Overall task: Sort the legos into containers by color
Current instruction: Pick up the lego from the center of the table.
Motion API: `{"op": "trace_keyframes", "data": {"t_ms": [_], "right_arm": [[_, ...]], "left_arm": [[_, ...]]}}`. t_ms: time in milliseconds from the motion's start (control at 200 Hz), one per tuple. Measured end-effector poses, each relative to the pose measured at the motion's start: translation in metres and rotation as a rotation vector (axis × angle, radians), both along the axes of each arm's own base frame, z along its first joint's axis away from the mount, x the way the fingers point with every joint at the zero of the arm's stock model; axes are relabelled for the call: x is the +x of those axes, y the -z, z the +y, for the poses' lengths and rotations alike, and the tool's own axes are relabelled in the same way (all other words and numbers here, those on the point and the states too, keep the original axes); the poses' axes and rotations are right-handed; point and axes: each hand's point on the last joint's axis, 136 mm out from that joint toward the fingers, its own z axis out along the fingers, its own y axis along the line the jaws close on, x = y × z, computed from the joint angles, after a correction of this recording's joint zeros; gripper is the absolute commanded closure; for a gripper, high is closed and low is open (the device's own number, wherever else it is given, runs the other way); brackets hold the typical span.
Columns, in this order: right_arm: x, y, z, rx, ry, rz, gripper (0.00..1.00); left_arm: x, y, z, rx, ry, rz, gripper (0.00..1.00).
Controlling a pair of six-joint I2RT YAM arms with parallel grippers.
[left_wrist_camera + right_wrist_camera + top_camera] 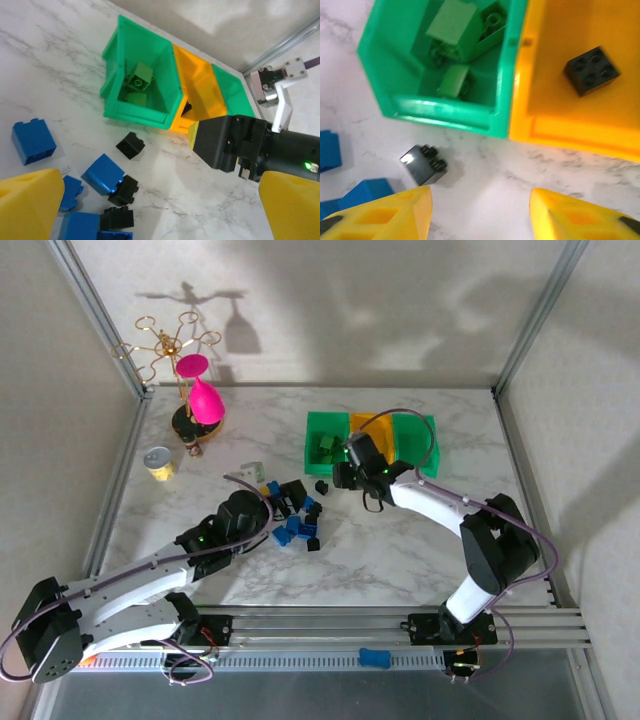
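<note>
The lone black brick (423,164) lies on the table (490,165) just near of the left green bin (440,112), slightly left of the right gripper (480,192), whose jaws are half open and empty.

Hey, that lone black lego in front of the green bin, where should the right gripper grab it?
Probably from straight above, fingers closing on the smooth flat sides of the black lego. It lies tipped over with its studs pointing sideways, apart from the green bin and the blue bricks.
</note>
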Motion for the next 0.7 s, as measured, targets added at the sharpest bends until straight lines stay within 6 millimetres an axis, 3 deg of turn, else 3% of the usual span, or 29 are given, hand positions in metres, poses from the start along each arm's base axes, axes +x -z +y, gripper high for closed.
{"op": "trace_keyframes", "data": {"t_ms": [115, 295, 426, 701], "right_arm": [[-0.012, 0.004, 0.025, 0.014, -0.056, -0.002, 0.43], [-0.022, 0.040, 0.048, -0.025, -0.104, 0.056, 0.43], [-0.016, 0.057, 0.057, -0.041, -0.098, 0.081, 0.43], [0.005, 0.064, 0.069, -0.054, -0.058, 0.070, 0.45]], "left_arm": [[-0.002, 0.002, 0.006, -0.006, -0.019, 0.008, 0.00], [-0.004, 0.001, 0.014, -0.023, -0.048, 0.004, 0.00], [-0.007, 0.005, 0.020, -0.027, -0.068, 0.009, 0.00], [-0.009, 0.006, 0.027, -0.029, -0.088, 0.008, 0.00]]}}
